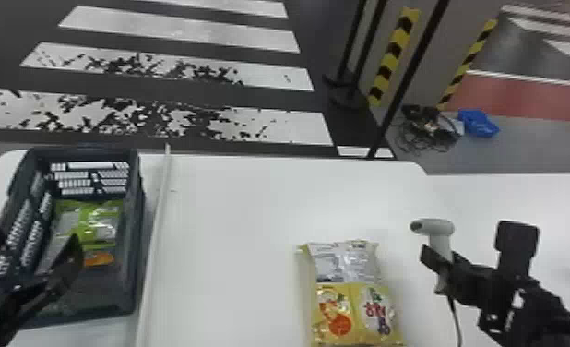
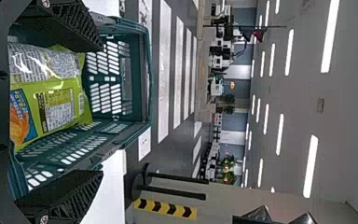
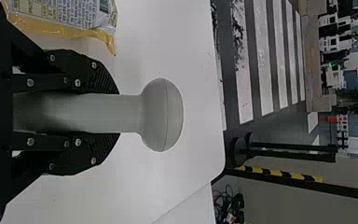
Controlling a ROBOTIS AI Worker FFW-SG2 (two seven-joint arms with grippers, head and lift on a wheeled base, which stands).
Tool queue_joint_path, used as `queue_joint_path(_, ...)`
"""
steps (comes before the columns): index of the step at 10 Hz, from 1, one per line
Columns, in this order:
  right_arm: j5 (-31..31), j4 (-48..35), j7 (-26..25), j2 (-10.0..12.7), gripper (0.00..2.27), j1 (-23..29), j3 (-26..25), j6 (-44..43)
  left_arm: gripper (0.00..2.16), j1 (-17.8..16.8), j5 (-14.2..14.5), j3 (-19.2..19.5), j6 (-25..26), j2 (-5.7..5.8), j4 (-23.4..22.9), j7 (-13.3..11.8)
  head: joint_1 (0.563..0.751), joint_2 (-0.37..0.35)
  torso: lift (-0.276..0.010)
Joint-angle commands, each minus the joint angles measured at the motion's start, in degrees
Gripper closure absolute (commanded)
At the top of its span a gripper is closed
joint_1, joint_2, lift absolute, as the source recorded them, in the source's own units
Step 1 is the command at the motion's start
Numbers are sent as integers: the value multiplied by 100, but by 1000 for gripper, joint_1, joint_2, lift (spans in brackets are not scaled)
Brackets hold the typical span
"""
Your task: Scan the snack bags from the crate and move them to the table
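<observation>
A: Entry one, left gripper (image 2: 101, 110)?

B: Fingers spread, nothing pinched. Posted over the crate (image 1: 137, 240), presumably so a bag can be taken from above. Green snack packaging (image 2: 58, 88) lies inside, below the gap between the fingers; number of bags, cannot tell.

A: Entry two, right gripper (image 3: 118, 113)?

B: Fingers closed about the handle of one pale scanner (image 3: 161, 114), one finger either side. Held upright, head clear above the fingertips, likely so that its reading end stays free to face a code. Cable (image 1: 457, 323) trails below the same gripper.

A: Entry three, between the grippers?

B: Yellow snack packaging (image 1: 355, 300), flat on the white table (image 1: 224, 230), just to the left of the right gripper. Probably laid there to be within the scanner's reach; whether scanned, cannot tell. Crate well apart, further left, perhaps kept separate as the source.

A: Differences by view?

B: Head view: the whole spacing, crate under the left gripper, yellow bag fronts near the right. Left wrist view: a large printed panel on the green packaging. Right wrist view: finger contact on the handle, plus a barcode at the yellow packaging's edge beside that gripper.
</observation>
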Motion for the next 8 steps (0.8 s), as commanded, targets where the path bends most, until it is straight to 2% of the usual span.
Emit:
queue_joint_path(1, 7, 466, 113, -73, 2243, -113, 0, -319, 63, 0, -1, 0, -8, -27, -9, -4, 695, -234, -95)
queue_joint_path(6, 42, 1608, 675, -240, 2243, -385, 35, -1285, 66, 44, -1, 53, -8, -71, 0, -66, 695, -253, -95)
queue_joint_path(8, 51, 2048, 798, -240, 2243, -429, 131, -1602, 66, 44, -1, 88, -8, -71, 9, -66, 695, -253, -95)
